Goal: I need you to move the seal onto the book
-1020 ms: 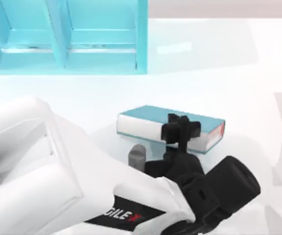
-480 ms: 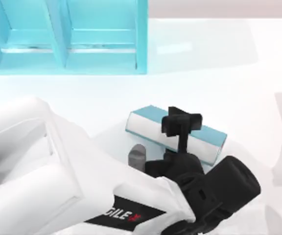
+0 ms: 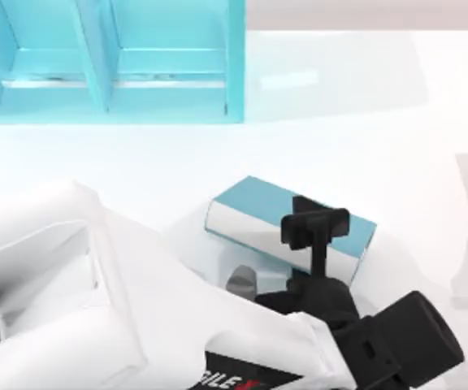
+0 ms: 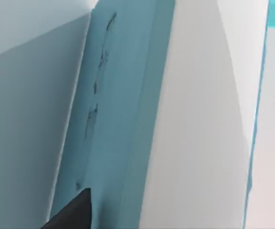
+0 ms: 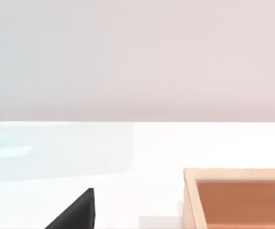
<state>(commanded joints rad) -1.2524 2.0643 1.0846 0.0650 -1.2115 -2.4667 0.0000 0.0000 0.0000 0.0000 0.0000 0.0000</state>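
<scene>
While the top view takes in the whole table [image 3: 364, 122], the left wrist view sits so close to the book [image 3: 254, 203] that it gives a teal cover face [image 4: 113, 119] with faint dark scuff marks beside a broad band of white page edges [image 4: 199, 124], with a black fingertip [image 4: 73, 214] at the frame's lower edge. From above, the book lies near the middle of the table, rotated so its long side runs diagonally, teal cover up and white pages facing the near side. The left gripper [image 3: 315, 227] is over the book's right part, its black crossbar-like head lying across the cover and a thin black stem running back to the wrist. Whether its fingers are spread or pinching anything I cannot tell. The left arm reaches in from the lower left, its large white link covering much of the near table and its black wrist section at the lower right of the frame. A small grey cylinder [image 3: 240, 280] pokes out just beside the arm, close to the book's near edge. A teal shelf unit [image 3: 108, 61] with compartments stands at the far left.

The right wrist view shows a pale wall, the white tabletop, one black fingertip [image 5: 75, 212], and the corner of an orange-brown wooden box [image 5: 237, 198].
</scene>
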